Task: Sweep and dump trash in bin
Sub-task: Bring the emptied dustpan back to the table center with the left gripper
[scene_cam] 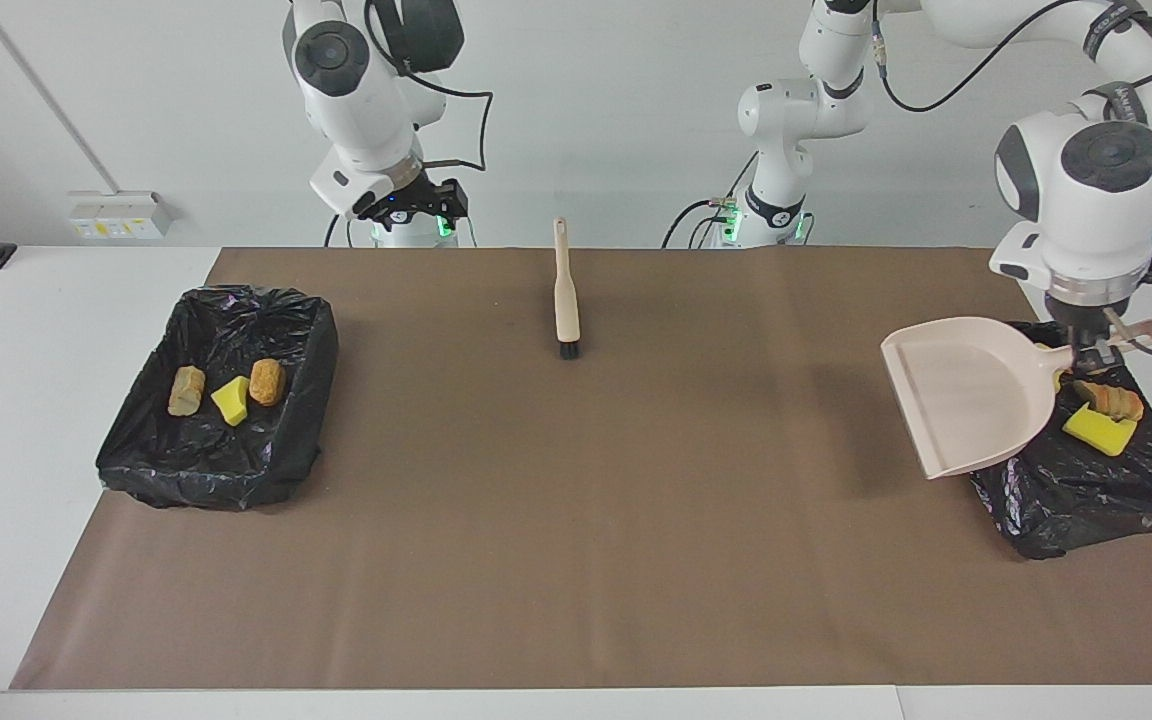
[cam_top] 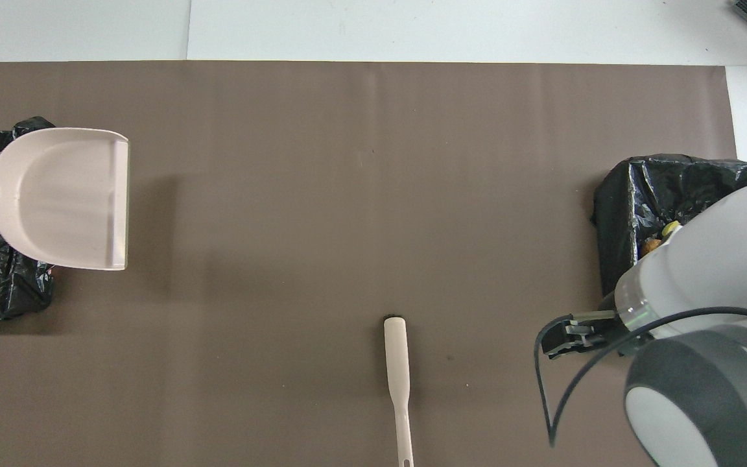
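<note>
The sweeping looks done: no trash lies on the mat, and the left gripper (scene_cam: 1094,345), at mid-right of the facing view, is clamped on the handle of the empty dustpan (scene_cam: 966,395), which next needs setting down. The right gripper (scene_cam: 414,203), upper left, hangs with fingers apart, holding nothing, the brush (scene_cam: 565,292) lying at upper centre. I count two bins, three scraps in the left-frame bin (scene_cam: 221,400) and two visible in the right-frame bin (scene_cam: 1086,480), which the dustpan partly hides.

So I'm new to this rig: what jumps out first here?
The beige dustpan, held up by the left end effector over the black-lined bin at the left arm's end. Then the brush lying alone mid-mat, and three scraps in the other bin.
</note>
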Available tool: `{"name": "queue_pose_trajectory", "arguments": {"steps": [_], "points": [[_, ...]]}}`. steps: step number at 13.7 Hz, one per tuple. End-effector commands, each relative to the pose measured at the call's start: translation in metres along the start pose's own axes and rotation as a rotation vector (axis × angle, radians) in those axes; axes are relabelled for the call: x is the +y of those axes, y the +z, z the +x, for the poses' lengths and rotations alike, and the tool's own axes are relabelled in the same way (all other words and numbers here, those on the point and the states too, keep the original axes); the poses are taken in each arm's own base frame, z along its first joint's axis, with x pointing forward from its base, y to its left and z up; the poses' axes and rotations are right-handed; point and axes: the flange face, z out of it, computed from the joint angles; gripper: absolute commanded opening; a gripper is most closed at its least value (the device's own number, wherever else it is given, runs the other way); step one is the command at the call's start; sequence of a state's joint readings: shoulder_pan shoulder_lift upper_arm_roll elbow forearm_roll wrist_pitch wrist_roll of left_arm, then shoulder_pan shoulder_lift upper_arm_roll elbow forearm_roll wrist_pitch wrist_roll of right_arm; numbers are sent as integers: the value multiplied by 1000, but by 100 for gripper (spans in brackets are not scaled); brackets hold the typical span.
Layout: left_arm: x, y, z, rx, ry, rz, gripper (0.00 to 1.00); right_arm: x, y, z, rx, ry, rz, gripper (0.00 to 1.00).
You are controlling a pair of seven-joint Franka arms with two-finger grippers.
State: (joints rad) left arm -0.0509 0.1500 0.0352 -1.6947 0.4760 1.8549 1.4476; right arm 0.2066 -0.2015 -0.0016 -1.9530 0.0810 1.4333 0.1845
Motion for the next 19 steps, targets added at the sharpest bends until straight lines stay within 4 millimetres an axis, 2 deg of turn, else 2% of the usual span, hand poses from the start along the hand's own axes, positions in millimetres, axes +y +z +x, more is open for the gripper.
{"name": "queue_pose_trajectory", "arguments": {"steps": [1, 4, 5, 7, 9, 10, 12, 13, 14, 15, 16, 18, 19], "points": [[2, 1, 70, 65, -154, -41, 0, 49, -19, 2, 32, -50, -28, 100], [5, -3, 166, 162, -405, -109, 0, 103, -49, 8, 96, -25, -17, 100], [9, -9, 194, 189, -505, -138, 0, 115, -54, 13, 112, 2, -7, 100], [17, -18, 250, 226, -685, -195, 0, 125, -62, 22, 156, 19, -7, 100], [24, -31, 295, 277, -874, -237, 0, 128, -76, 28, 248, 27, -16, 100], [28, -37, 312, 297, -949, -250, 0, 130, -75, 30, 249, 32, -28, 100], [40, -47, 361, 316, -1096, -286, 0, 132, -82, 34, 261, 34, -34, 100], [38, -45, 374, 301, -1159, -316, 0, 134, -92, 34, 280, 36, -49, 100], [36, -51, 401, 307, -1183, -326, 0, 136, -99, 37, 293, 36, -62, 100], [44, -51, 439, 284, -1201, -335, 0, 137, -105, 41, 303, 36, -73, 100], [40, -49, 460, 276, -1277, -353, 0, 137, -109, 45, 310, 32, -79, 100], [31, -59, 469, 296, -1409, -406, 0, 130, -113, 47, 314, 25, -77, 100], [32, -64, 477, 307, -1406, -405, 0, 130, -112, 44, 303, 25, -76, 100]]}}
